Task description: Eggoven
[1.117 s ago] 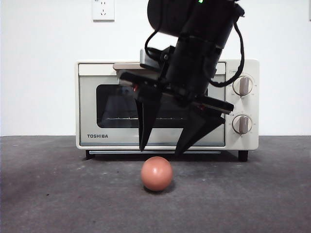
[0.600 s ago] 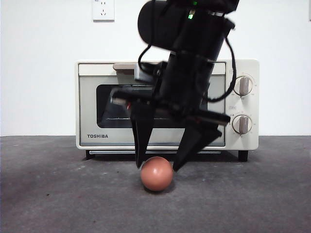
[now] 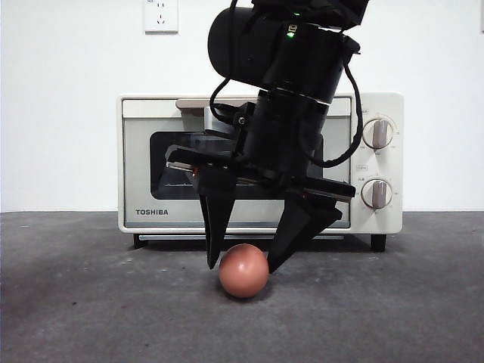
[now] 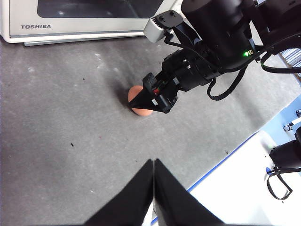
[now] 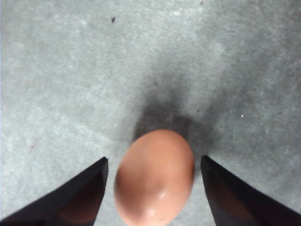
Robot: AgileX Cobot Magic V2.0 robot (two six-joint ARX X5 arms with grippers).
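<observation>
Setting: we see a dark grey, slightly speckled table (image 3: 83,302) in front of a plain white wall (image 3: 60,113), which carries a white wall socket (image 3: 161,15) high up.

Toaster oven: a cream TOSHIBA toaster oven (image 3: 151,193) stands at the back of the table, door shut, with a dark glass window, a tan handle along the top of the door and two grey knobs (image 3: 377,133) one above the other on its control panel.

Egg: we find the reddish-brown egg (image 3: 243,270) lying on the table, in front of the oven and apart from it.

Right gripper: the right gripper (image 3: 240,263) hangs low over the egg, its two black jaws spread wide, one on either side of the egg's upper half. The right wrist view shows bare table between each jaw and the egg (image 5: 154,176); nothing is held.

Left gripper: we see the left gripper (image 4: 154,162) waiting well back from the egg (image 4: 139,102), its jaws pressed together with nothing between them.
</observation>
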